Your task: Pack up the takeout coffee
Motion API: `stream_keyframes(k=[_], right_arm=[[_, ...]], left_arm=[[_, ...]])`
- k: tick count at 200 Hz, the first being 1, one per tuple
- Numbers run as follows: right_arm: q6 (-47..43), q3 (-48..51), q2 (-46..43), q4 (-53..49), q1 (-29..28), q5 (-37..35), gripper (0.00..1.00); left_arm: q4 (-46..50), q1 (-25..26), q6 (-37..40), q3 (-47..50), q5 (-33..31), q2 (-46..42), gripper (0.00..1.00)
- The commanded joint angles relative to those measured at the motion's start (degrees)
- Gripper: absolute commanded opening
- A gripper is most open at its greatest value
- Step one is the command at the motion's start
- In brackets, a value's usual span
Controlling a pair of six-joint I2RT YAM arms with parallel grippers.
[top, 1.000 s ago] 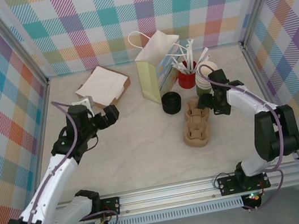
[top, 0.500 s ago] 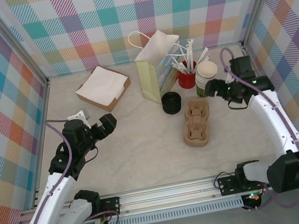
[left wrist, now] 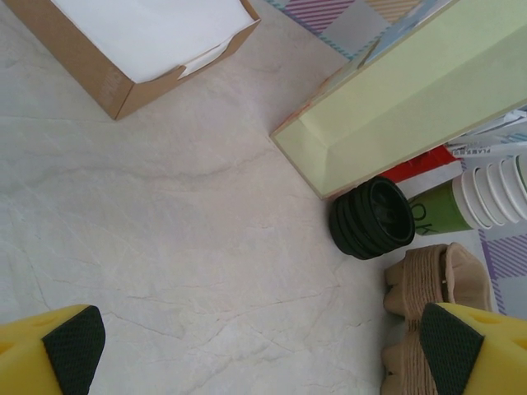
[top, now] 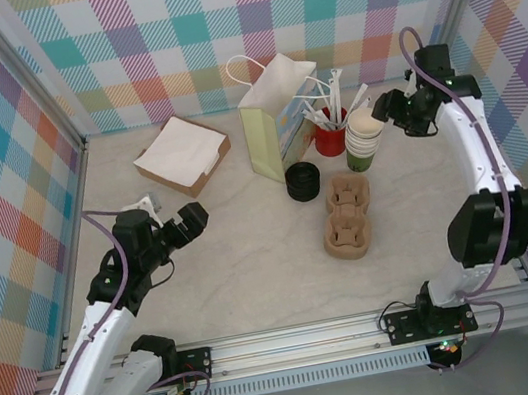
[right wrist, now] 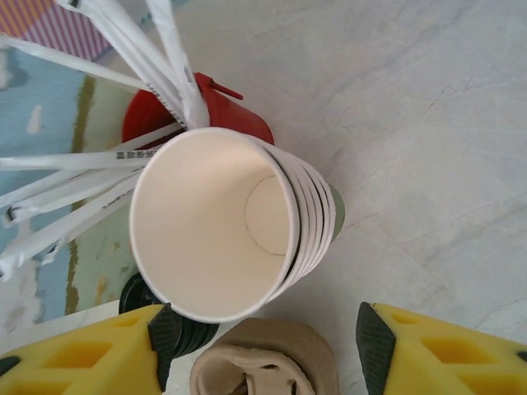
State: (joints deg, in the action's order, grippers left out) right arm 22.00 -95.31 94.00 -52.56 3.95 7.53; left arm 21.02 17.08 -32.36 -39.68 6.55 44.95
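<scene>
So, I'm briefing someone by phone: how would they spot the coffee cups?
Find the tall paper bag at the back of the table. Right of it stands a red cup of straws, and right of that the stack of paper cups: olive-green outside, cream-white inside, nothing in it, taller than the brown carrier in front.

We see the whole table (top: 258,280) from above and behind, while both our wrist cameras look steeply down from close, sharing the stacked cups (right wrist: 214,222) and pulp carrier (left wrist: 420,284).
</scene>
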Motion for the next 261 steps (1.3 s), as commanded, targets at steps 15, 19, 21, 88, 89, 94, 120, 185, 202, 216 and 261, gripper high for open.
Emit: stream_keyframes(k=[15,19,21,88,89,94,120,185,202,216,261], right_arm=[[-1.7,-4.0,3.5,-3.0,0.1,-0.7,0.58],[-1.8,-4.2,4.0,-3.1,0.1,-0.6,0.57],[-2.0,-4.3,4.1,-3.1,0.1,-0.6,0.57],[-4.2,-8.8,9.7,-5.2,0.0,0.1,0.45],[-4.3,-8.9,9.8,-5.2,0.0,0.1,0.45],[-4.5,-9.4,10.3,-5.7,0.1,-0.1,0.44],[-5.0,-10.3,11.7,-6.2,0.1,-0.4,0.41],[-5.5,-12.1,13.7,-7.2,-0.2,0.1,0.27],[-5.6,-12.5,13.8,-7.6,-0.3,0.3,0.22],[-5.9,-12.8,13.8,-7.9,-0.5,0.1,0.19],[-7.0,-13.4,13.0,-9.3,-0.6,-0.5,0.07]], left_arm=[[1.3,-0.7,0.8,-2.0,0.4,0.8,1.0],[1.2,-0.7,0.9,-2.0,0.4,1.0,1.0],[1.2,-0.7,0.9,-2.0,0.4,1.0,1.0],[1.3,-0.7,1.4,-2.4,-0.2,2.3,1.0],[1.4,-0.7,1.4,-2.4,-0.2,2.3,1.0],[1.5,-0.7,1.5,-2.4,-0.3,2.2,1.0],[1.8,-0.7,1.5,-2.4,-0.4,2.1,1.0],[2.6,-0.7,1.7,-3.0,-0.7,1.8,1.0],[3.0,-0.7,1.8,-3.2,-0.8,1.7,1.0],[3.1,-0.7,1.8,-3.3,-0.8,1.6,1.0],[3.3,-0.7,1.8,-3.7,-0.8,1.4,1.0]])
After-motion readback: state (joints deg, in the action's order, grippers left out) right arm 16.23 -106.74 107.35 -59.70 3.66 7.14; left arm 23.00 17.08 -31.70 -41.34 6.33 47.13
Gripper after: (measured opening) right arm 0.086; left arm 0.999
